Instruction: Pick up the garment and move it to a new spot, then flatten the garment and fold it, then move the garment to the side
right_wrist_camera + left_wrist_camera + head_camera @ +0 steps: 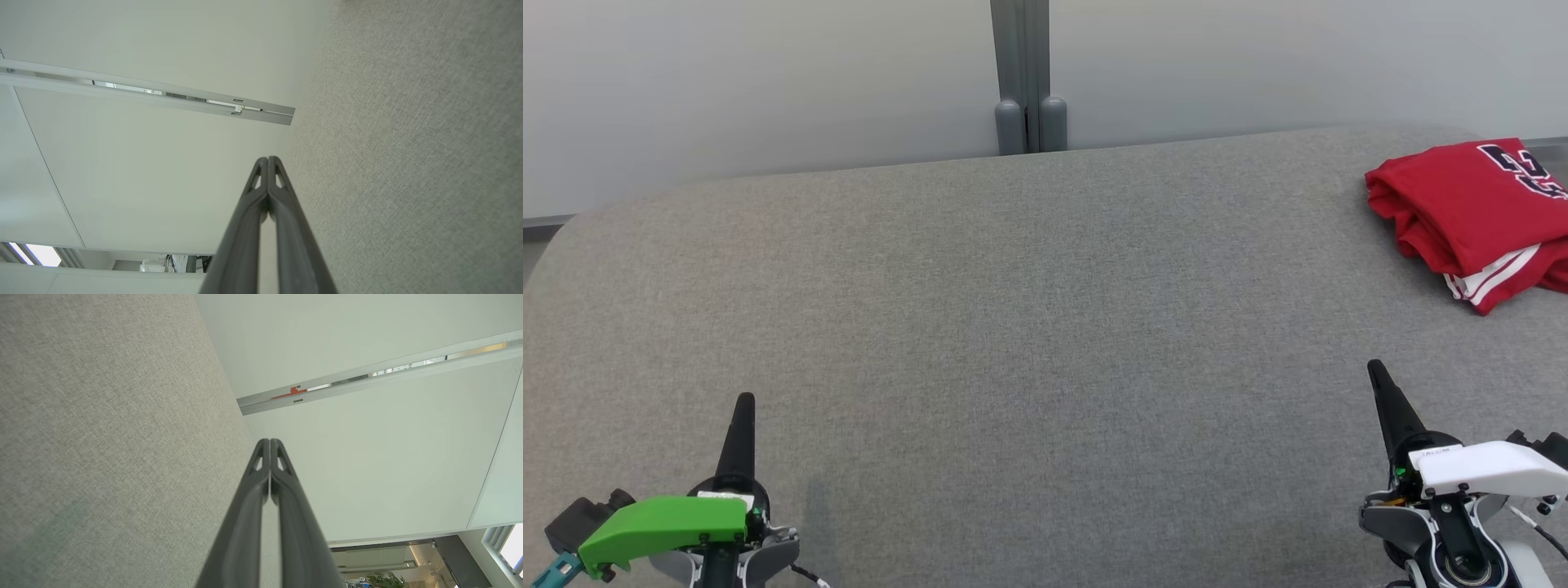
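From the head view you get the whole layout. The folded red jersey (1454, 204), with white stripes at its edge and dark numerals on top, lies at the far right of the grey fabric surface (1045, 327), partly cut by the frame edge. Your left gripper (744, 406) sits at the lower left, behind its green wrist cover (662, 527). Your right gripper (1378, 374) sits at the lower right, behind its white wrist cover (1486, 465). Both are well apart from the jersey, though the right one is the nearer. Both hang over bare fabric. A grey post (1023, 73) stands behind the far edge, against a pale wall (768, 82).

From that angle each gripper reads as a single dark spike, so look to the wrist views for the jaws. In the left wrist view the fingers (245, 514) meet at their tips with nothing between them: closed and empty. The right wrist view shows its fingers (245, 220) pressed together the same way, also empty.

The wrist views also give you the room's upper parts. The left one has a metal rail (367, 377) with a small red piece (292, 392) on it, and a plant (384, 580) low down. The right one has a bright window (41, 255).
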Robot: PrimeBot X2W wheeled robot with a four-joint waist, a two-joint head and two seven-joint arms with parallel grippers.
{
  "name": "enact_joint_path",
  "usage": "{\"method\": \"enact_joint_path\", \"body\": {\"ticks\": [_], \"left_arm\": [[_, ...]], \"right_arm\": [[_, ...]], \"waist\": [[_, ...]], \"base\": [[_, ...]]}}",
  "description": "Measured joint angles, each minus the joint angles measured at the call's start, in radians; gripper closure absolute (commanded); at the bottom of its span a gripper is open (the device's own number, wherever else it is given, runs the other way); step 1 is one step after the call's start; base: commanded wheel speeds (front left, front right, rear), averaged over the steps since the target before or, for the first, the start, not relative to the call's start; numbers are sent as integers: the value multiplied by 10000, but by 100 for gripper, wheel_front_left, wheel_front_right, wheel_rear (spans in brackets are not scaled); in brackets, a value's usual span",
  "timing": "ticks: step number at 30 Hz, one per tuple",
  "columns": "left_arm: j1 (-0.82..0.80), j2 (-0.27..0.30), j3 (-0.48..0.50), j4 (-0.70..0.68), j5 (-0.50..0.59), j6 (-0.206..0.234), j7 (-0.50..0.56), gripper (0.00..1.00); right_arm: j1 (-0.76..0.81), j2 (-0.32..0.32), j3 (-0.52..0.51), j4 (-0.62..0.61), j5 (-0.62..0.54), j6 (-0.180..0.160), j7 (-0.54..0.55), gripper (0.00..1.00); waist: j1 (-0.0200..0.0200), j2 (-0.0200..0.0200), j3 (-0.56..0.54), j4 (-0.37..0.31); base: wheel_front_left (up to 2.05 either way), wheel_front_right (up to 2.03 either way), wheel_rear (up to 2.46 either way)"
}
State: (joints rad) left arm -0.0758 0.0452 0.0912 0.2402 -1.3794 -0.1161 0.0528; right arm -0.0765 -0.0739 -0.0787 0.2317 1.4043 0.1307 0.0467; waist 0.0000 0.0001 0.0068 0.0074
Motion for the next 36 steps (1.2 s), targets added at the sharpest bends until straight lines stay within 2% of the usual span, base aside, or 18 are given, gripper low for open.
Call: {"method": "enact_joint_path", "body": {"ticks": [32, 36], "left_arm": [[-260, 12, 215, 48, -2286, -113, 604, 100], [-280, 13, 221, 50, -2322, -113, 606, 100]], "right_arm": [[-283, 198, -284, 117, 2067, -2, 616, 100], [-292, 203, -293, 121, 2117, -2, 619, 100]], "waist": [[0, 0, -36, -73], [0, 0, -37, -74]], "base": [[0, 0, 0], [0, 0, 0]]}}
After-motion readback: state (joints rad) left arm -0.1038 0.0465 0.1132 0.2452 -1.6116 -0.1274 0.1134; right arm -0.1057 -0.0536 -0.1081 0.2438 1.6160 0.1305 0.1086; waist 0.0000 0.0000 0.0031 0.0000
